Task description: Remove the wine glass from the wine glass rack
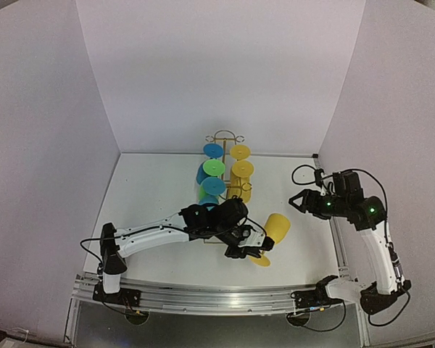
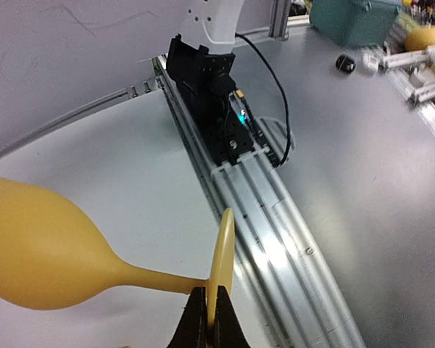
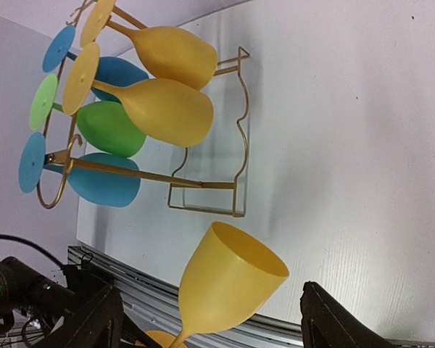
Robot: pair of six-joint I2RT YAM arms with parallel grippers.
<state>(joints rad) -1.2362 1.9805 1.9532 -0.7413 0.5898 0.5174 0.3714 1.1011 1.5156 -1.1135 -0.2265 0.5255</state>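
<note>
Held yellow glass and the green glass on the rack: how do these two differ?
The held yellow glass is off the rack, its foot pinched in the shut left gripper; the green glass hangs on the rack by its foot. The yellow glass is tilted sideways, alone; the green glass hangs bowl down among others. Their shape is the same.

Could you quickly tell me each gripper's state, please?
Left gripper: closed on the foot of the yellow wine glass.
Right gripper: open, holding nothing.
</note>
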